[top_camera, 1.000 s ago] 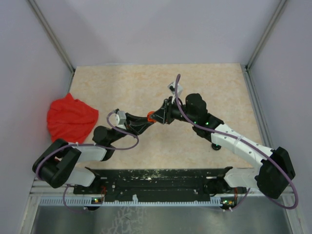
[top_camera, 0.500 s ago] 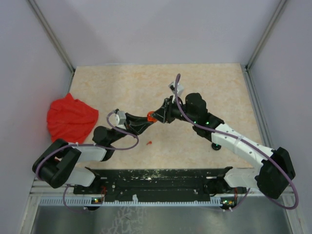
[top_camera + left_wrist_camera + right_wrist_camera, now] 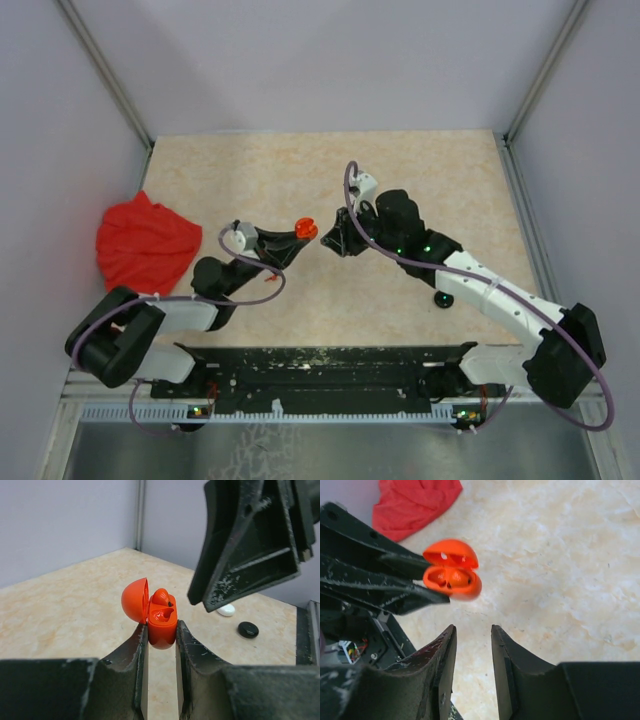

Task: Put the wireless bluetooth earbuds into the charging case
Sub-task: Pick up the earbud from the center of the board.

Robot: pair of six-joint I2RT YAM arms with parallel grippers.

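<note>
Pulling back from the charging case (image 3: pixel 161 625), my right gripper (image 3: pixel 473 630) no longer touches it as it did a second ago and now hangs just beside it, toward the right edge of the tabletop (image 3: pixel 250 170). My left gripper (image 3: pixel 161 630) has carried the case slightly toward the far edge. The case is orange and stands upright over the middle of the tabletop, pinched at its lower body between my left fingers (image 3: pixel 186 645), which are closed on it. Its lid (image 3: pixel 135 600) is hinged open on the side toward the far edge. One orange earbud (image 3: pixel 161 597) sits in the case next to the lid, its rounded end rising above the rim. The hollow in front of it looks glossy, and I cannot tell whether anything lies in it. My right gripper's jaws stand slightly apart with nothing between them, pointing at the open case. On the tabletop beyond, near the right edge, a white piece (image 3: pixel 226 610) and a black disc (image 3: pixel 248 629) lie close together but apart. A red cloth (image 3: pixel 145 245) is bunched against the left edge, right beside my left arm.
</note>
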